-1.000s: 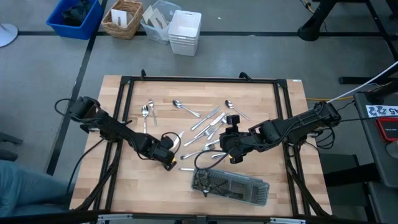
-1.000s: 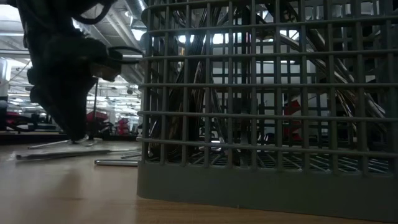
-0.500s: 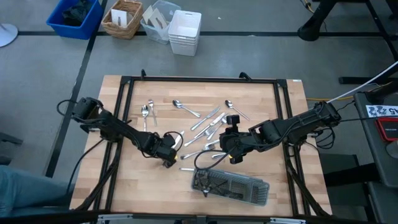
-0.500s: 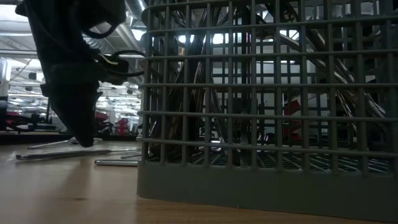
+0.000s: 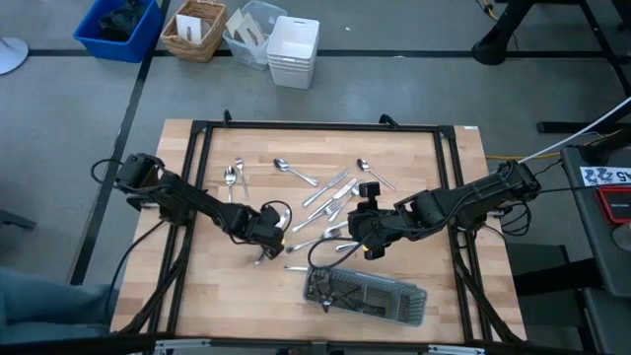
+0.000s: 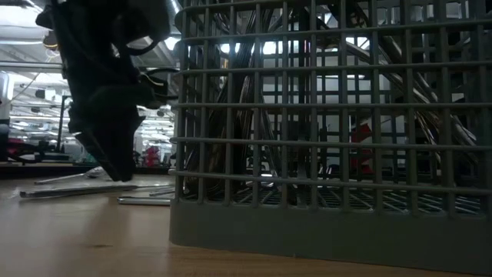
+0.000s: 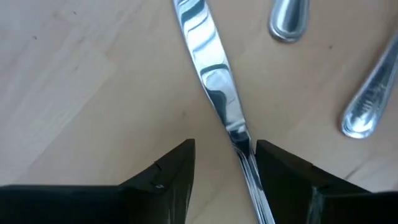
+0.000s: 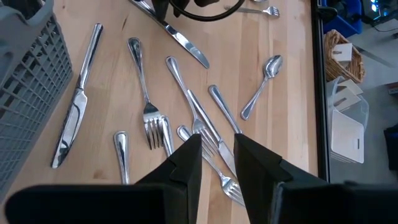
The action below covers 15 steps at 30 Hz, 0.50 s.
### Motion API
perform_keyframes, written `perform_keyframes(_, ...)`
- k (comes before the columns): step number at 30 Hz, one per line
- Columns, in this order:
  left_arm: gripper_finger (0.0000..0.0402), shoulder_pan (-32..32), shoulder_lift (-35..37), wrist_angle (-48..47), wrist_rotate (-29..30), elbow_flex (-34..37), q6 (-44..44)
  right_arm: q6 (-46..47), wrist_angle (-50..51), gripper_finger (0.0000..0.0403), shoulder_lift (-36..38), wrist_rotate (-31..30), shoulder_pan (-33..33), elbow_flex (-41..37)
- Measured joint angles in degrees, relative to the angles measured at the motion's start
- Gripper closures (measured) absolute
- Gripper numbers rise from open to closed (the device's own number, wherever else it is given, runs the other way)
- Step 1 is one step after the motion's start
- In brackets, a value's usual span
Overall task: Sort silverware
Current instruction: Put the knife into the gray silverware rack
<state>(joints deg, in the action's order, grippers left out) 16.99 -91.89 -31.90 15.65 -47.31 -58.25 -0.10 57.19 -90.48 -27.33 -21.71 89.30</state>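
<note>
1. Reaching in from the left edge of the pale wooden table [image 5: 222, 296], the dark left arm ends in the left gripper [image 5: 264, 247], held low over the middle of the table, just left of the scattered cutlery.
2. Its two dark fingers [image 7: 168, 177] stand apart and grip nothing; a shiny silver table knife [image 7: 214, 93] lies flat on the wood with its handle running into the gap between them, close against one finger.
3. The rounded handle ends of two more pieces [image 7: 289, 18] lie just beside that knife.
4. The loose silverware [image 5: 325, 202], slim shiny metal forks, spoons and knives, lies spread across the middle of the table, with two pieces [image 5: 233, 177] set apart at the far left.
5. The long dark grey mesh tray [image 5: 365, 293] sits near the front edge, right of centre, with cutlery already inside it.
6. The right gripper [image 5: 367, 237] hangs over the right side of the scatter, its arm coming in from the right.
7. Its dark fingers [image 8: 186, 165] are narrowly parted and hold nothing, above a silver fork [image 8: 149, 118] and the slim handles beside it.
8. Another silver knife [image 8: 78, 102] lies just beside the tray's wall [image 8: 28, 93].
</note>
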Motion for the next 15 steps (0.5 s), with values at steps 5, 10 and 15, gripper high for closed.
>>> perform_keyframes(5, 0.0238, -0.11, -0.48, 0.54, 0.23, 0.00, -1.74, 0.00, 0.00, 0.0308, 0.00, 0.00, 0.00, 0.00)
perform_keyframes(10, 0.0238, -0.16, -1.95, 3.34, 0.32, -0.01, -0.64, 0.00, 0.02, 0.0308, 0.00, 0.02, 0.00, 0.00)
perform_keyframes(15, 0.0248, -0.17, -4.13, 2.75, 1.14, -0.33, -0.33, -0.01, -0.01, 0.0308, 0.00, 0.48, -0.01, -0.02)
